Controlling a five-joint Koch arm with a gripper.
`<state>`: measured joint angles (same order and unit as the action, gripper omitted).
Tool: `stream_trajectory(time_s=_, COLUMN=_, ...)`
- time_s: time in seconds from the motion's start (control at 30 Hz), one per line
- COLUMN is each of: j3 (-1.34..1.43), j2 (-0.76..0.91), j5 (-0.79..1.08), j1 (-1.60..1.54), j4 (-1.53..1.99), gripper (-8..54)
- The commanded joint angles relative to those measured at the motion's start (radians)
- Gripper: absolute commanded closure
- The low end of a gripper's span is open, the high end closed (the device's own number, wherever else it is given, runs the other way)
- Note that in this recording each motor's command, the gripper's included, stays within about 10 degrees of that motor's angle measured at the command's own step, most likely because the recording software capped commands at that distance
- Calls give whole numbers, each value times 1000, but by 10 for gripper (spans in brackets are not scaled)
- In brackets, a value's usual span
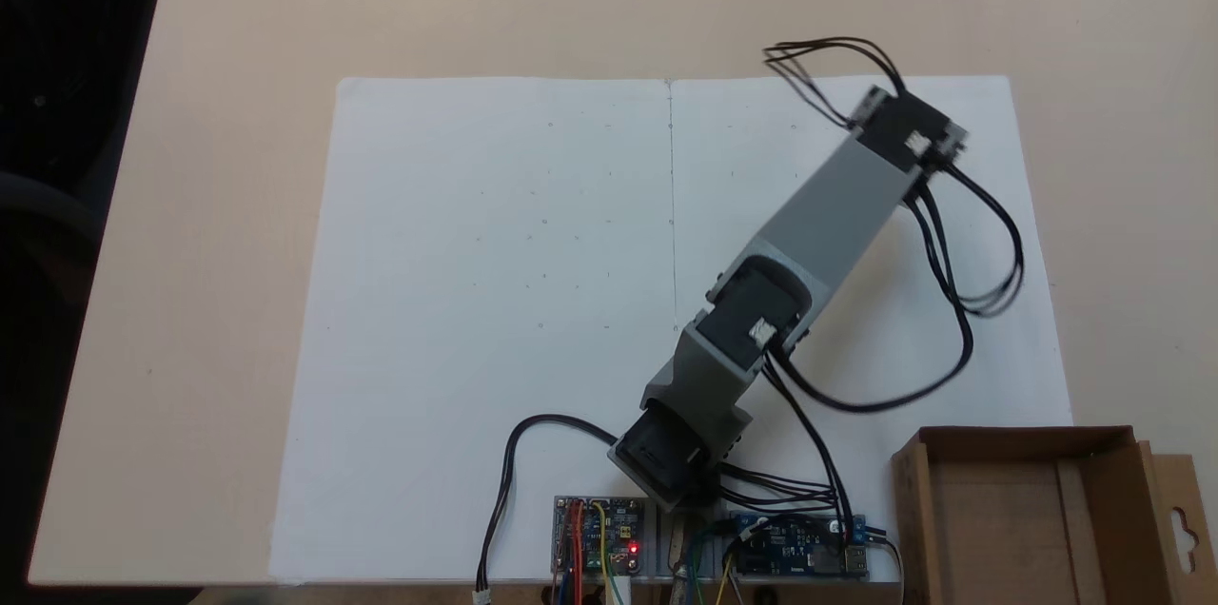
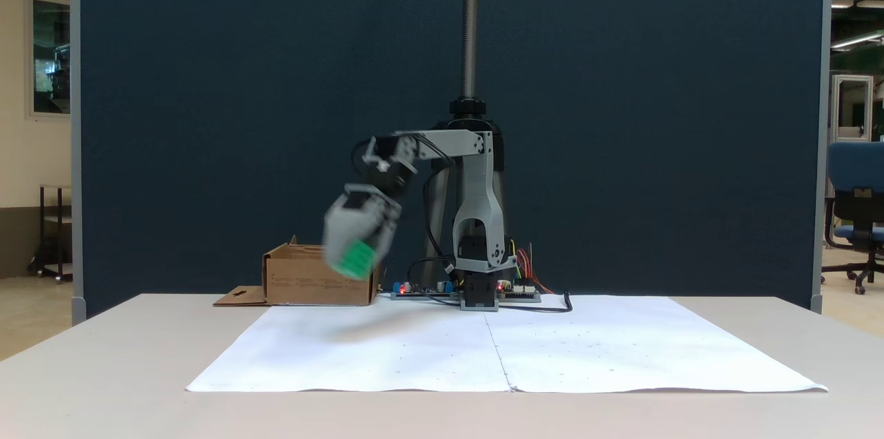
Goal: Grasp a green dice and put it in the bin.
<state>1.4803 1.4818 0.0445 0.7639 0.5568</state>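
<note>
In a fixed view from the front, the green dice hangs in the air well above the table, held at the tip of my gripper. The gripper is blurred by motion and points down, shut on the dice. It is in front of the right end of the bin, a low brown cardboard box. From above, the bin stands at the lower right with its hang-hole flap folded outward. There the grey arm reaches toward the upper right and covers whatever is below its wrist.
White paper sheets cover the middle of the beige table. Circuit boards with a red light sit by the arm's base, and black cables loop off the arm. A metal pole rises behind the base.
</note>
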Motion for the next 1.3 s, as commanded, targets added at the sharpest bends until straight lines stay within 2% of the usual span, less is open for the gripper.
stream_trajectory(time_s=0.0, j3=-74, j2=75, j5=-150, j1=81, j4=-20, gripper=333)
stream_trajectory(time_s=0.17, j3=-112, j2=87, j5=-245, j1=261, j4=-18, gripper=333)
stream_trajectory(time_s=0.23, j3=-147, j2=107, j5=-299, j1=541, j4=11, gripper=333)
stream_trajectory(time_s=0.53, j3=-147, j2=74, j5=-293, j1=838, j4=51, gripper=333)
stream_trajectory(time_s=0.97, j3=-147, j2=-83, j5=21, j1=1025, j4=126, gripper=333)
stream_trajectory(time_s=1.17, j3=-132, j2=-101, j5=97, j1=1032, j4=169, gripper=333)
stream_trajectory(time_s=1.2, j3=-132, j2=-103, j5=103, j1=1032, j4=167, gripper=323)
stream_trajectory(time_s=1.27, j3=-132, j2=-115, j5=109, j1=1031, j4=167, gripper=191)
